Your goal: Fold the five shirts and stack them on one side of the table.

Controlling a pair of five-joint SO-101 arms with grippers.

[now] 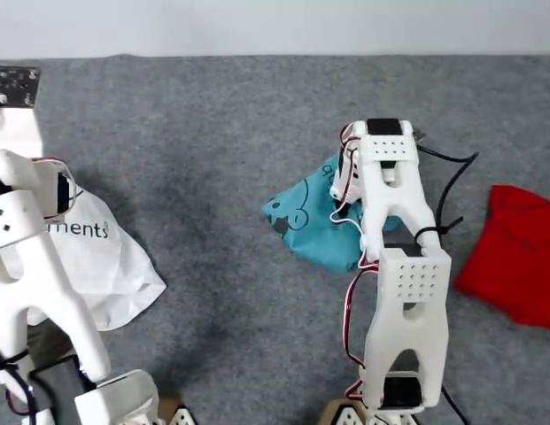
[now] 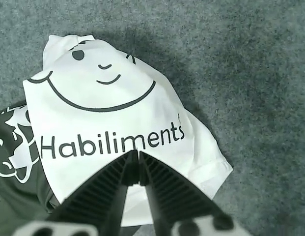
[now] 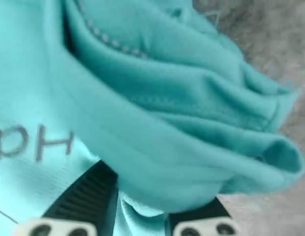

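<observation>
left end effector (image 2: 138, 166): closed, tips over white shirt (image 2: 108, 118) | right end effector (image 3: 142, 199): clamped on teal shirt (image 3: 167, 98) fold

Left gripper (image 2: 138, 169), fingers pressed together, over white shirt (image 2: 108, 118) on grey carpet (image 2: 240, 73); dark green shirt (image 2: 14, 187) touching its edge.

At nine o'clock, white shirt (image 2: 118, 123) with black smiling face and black lettering; under its edge, dark green shirt (image 2: 14, 172) with white print. Near centre, teal shirt (image 1: 301, 226) with dark print. At three o'clock, plain red shirt (image 1: 518, 252). Beneath, mottled grey table cover (image 1: 213, 133).
</observation>
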